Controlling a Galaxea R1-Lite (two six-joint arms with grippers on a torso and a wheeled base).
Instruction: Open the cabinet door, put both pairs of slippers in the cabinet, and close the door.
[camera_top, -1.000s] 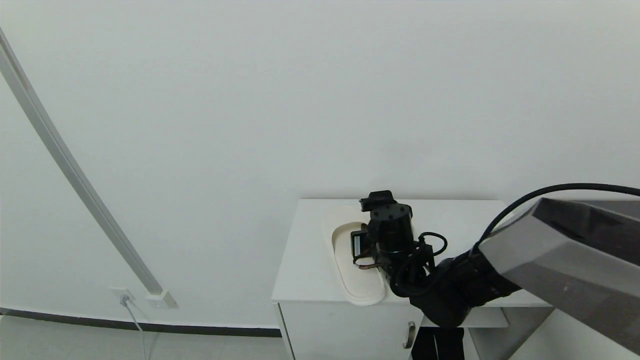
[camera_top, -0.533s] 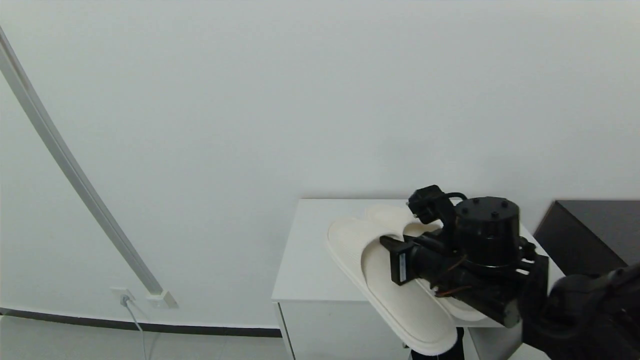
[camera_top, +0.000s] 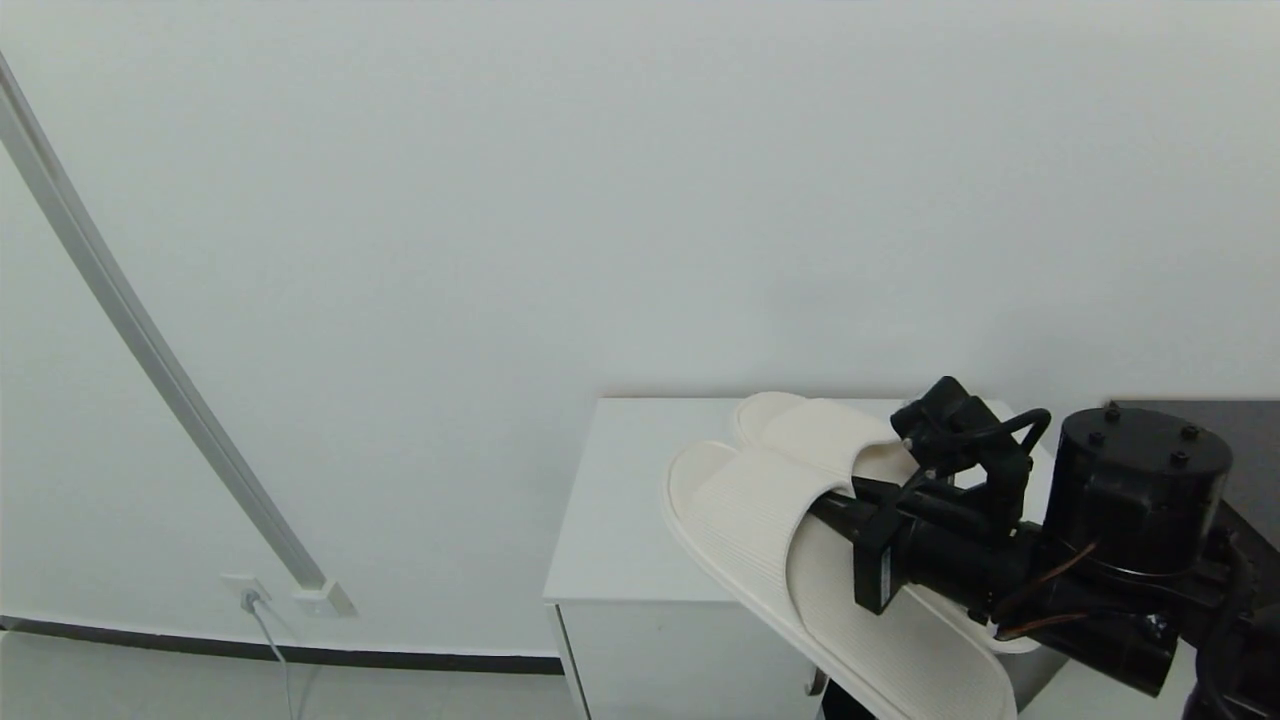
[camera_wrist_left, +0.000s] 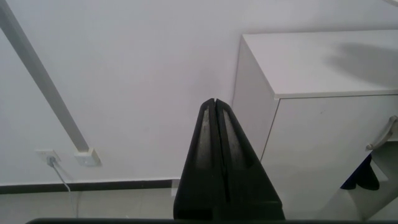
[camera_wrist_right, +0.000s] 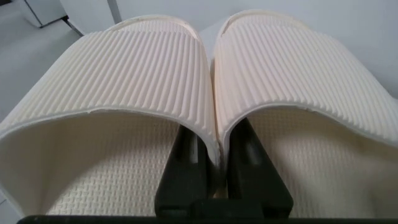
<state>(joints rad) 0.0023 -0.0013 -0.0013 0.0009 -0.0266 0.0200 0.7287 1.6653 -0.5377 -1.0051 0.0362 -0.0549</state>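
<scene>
White wall, cabinet nearby; right end effector clamps slippers, left end effector closed.

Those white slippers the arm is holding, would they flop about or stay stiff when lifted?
Probably fairly stiff: the slippers jut straight out from the right gripper without sagging. Likely light, since one pinch on their inner edges carries both. The ribbed uppers should resist slipping.

You face a plain white wall. A grey trunking strip slants down it to a socket with a cable plugged in. Dark skirting meets a pale floor.
</scene>
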